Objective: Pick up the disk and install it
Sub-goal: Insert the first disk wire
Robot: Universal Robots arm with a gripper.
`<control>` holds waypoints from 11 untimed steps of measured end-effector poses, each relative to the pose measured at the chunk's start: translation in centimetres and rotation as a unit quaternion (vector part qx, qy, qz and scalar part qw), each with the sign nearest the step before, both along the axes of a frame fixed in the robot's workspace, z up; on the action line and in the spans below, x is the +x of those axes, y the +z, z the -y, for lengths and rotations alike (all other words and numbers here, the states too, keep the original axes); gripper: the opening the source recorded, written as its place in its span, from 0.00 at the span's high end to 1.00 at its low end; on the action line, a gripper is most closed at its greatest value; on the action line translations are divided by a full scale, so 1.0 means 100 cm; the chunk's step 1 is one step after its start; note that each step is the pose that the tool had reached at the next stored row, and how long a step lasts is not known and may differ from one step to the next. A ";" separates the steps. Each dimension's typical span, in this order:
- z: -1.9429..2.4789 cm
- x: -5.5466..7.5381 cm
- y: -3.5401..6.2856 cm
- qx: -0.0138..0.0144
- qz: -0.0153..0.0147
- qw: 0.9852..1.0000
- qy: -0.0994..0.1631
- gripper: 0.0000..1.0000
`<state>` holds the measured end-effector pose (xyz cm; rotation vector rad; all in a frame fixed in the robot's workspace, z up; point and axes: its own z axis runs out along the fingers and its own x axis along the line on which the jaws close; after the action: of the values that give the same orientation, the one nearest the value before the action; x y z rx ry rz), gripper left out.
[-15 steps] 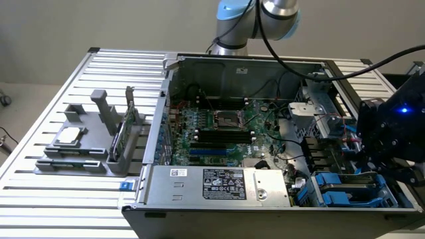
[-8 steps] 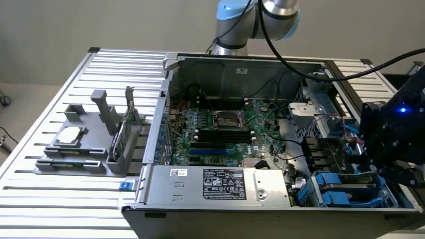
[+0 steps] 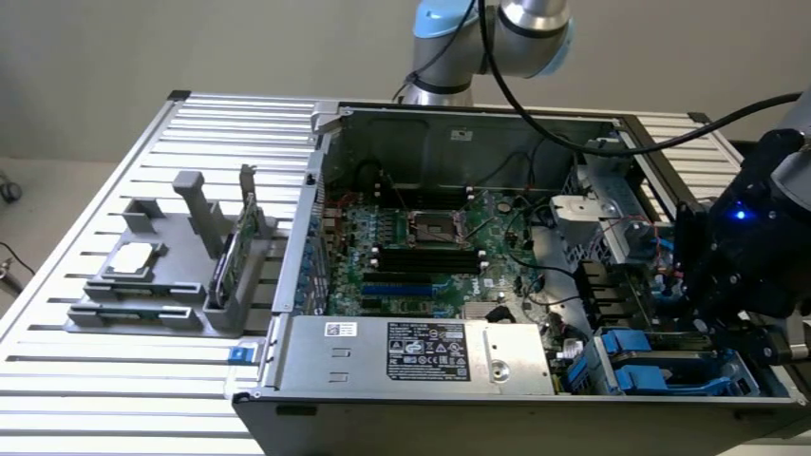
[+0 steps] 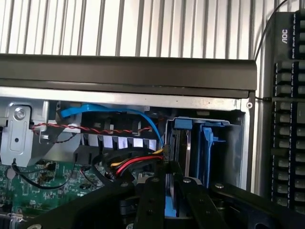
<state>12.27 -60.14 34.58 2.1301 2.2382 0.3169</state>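
Note:
My gripper (image 4: 170,181) hangs over the drive bay at the corner of the open computer case (image 3: 419,399). Its two black fingers (image 4: 151,195) are shut on the disk (image 4: 170,204), which stands edge-on between them with its blue frame showing. The far end of the disk reaches down into the bay beside another blue-framed carrier (image 4: 208,143). In the exterior view, the black gripper (image 3: 709,318) with a lit blue light sits at the right, just above the blue carriers (image 3: 633,366) in the bay. The disk is hidden behind it there.
A blue cable (image 4: 143,117) and red-yellow-black wires (image 4: 133,167) run close to the bay. The motherboard (image 3: 431,247) and power supply (image 3: 419,351) fill the case. A grey holder (image 3: 165,275) with a small chip and a green card stands on the slatted table at the exterior view's left. A black keyboard (image 4: 286,119) lies outside the case.

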 end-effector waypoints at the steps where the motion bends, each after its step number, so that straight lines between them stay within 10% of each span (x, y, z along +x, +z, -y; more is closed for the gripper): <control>1: 0.0000 -0.001 -0.0002 0.000 0.004 1.000 0.000 0.83; 6: 0.0005 -0.003 -0.0004 -0.001 0.016 1.000 0.000 0.83; 11: 0.0010 -0.004 -0.0021 -0.004 0.020 1.000 -0.001 0.83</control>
<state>11.86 -60.24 34.36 2.1024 2.2112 0.3462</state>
